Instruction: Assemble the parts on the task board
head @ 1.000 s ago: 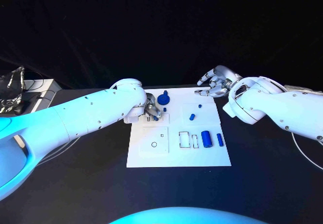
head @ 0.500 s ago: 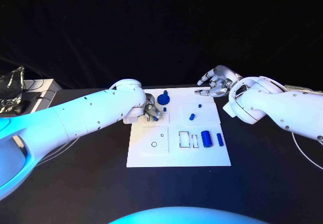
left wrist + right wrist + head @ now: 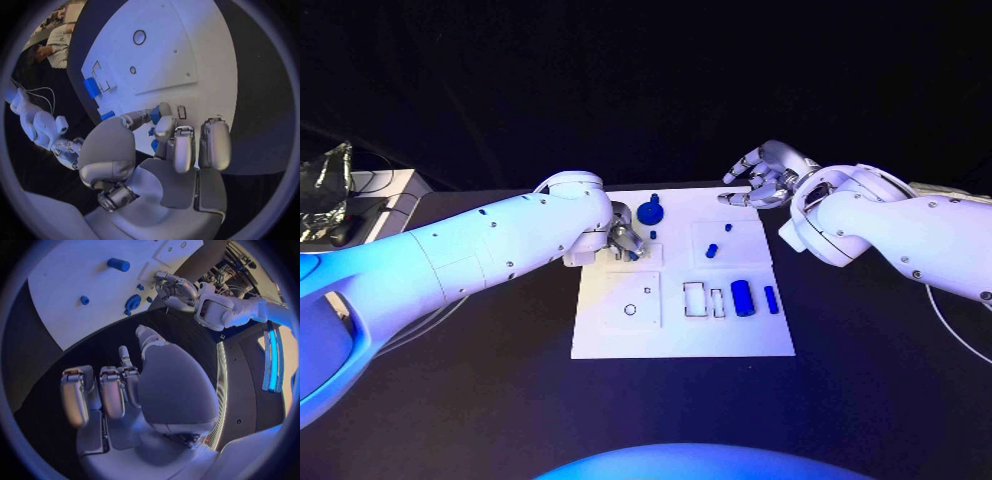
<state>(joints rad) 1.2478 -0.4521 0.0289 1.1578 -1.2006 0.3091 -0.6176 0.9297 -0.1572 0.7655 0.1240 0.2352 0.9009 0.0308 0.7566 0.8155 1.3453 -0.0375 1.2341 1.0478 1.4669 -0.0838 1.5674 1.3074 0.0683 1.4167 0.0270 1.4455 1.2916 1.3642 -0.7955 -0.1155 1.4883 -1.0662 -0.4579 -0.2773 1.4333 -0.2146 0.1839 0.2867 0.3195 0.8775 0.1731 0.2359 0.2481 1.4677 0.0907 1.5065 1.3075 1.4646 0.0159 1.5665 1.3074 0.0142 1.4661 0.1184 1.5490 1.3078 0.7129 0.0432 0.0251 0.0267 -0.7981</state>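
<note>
Currently my left hand [image 3: 623, 238] is down over the far-left part of the task board [image 3: 682, 340], and the left wrist view shows a small blue part [image 3: 155, 115] pinched between thumb and fingertip, the other fingers [image 3: 211, 145] curled in alongside. Right hand [image 3: 764, 175] hangs off the board's far-right corner above the counter [image 3: 877, 380], fingers half curled, holding nothing.

Risks as I judge them:
- Pinch is small and my own fingers hide the target socket. I can't tell how well the part lines up, so a tilted entry could jam it or pop it out.
- A dropped part would likely roll among the loose pieces: the blue knob [image 3: 649, 212] just beside my fingers, the two small pegs [image 3: 711, 249] mid-board, the cylinder [image 3: 743, 298] and slim bar [image 3: 770, 298] nearer me.
- Knob is close enough that a sideways correction could knock it.
- Pressing off-centre could slide the board; nothing visibly pins it and the right hand isn't bracing it.
</note>
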